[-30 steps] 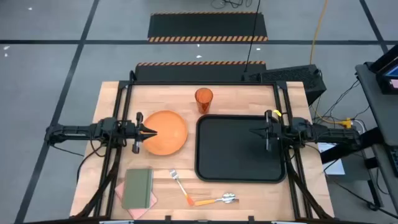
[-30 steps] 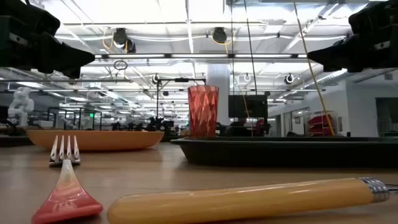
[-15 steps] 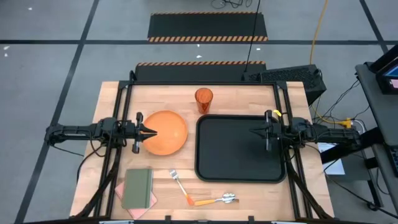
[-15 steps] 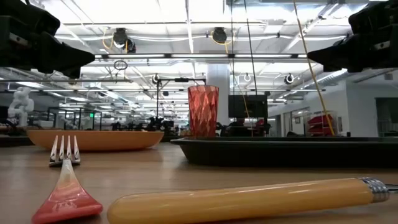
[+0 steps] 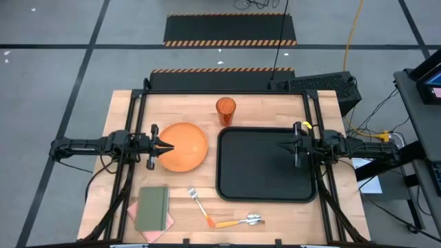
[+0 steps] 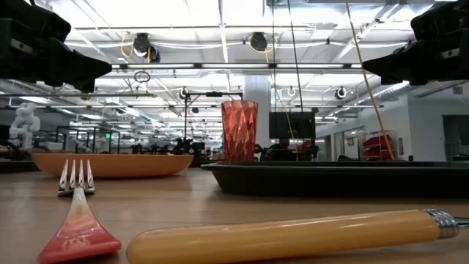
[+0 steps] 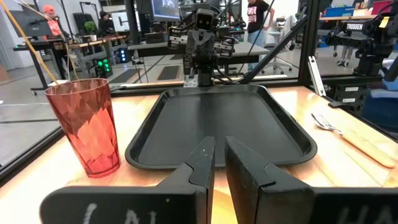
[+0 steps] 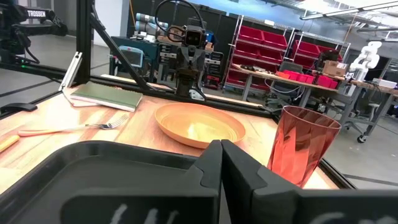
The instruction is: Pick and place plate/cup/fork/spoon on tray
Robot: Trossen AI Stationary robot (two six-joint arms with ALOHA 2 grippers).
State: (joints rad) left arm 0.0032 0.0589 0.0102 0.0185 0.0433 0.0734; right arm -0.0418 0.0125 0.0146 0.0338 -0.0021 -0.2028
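Looking down on the wooden tabletop (image 5: 262, 114), we find nothing on the large black rectangular tray (image 5: 265, 164) yet, so we judge the job barely begun. Our left end effector (image 5: 168, 145) hovers over the left edge of the round flat orange plate (image 5: 186, 146), its fingers (image 7: 200, 163) drawn almost together with only a slim gap and nothing between them. Our right end effector (image 5: 281, 145) hangs above the tray, clenched and empty.

We'd expect the plate to be light and stiff, probably slick plastic, so the rim is the only real purchase; a pinch on that thin lip could slip or tip the dish. The small translucent orange-amber tumbler (image 5: 226, 109) stands upright just beyond the tray's far corner; it looks light and easily toppled, best taken around its faceted wall.

Down at the tabletop's near edge lie the small orange-handled fork (image 5: 200, 204) and the orange-handled spoon (image 5: 239, 222), handle ends nearly meeting. Both lie flat and low, so we'd go for the handles across their width.
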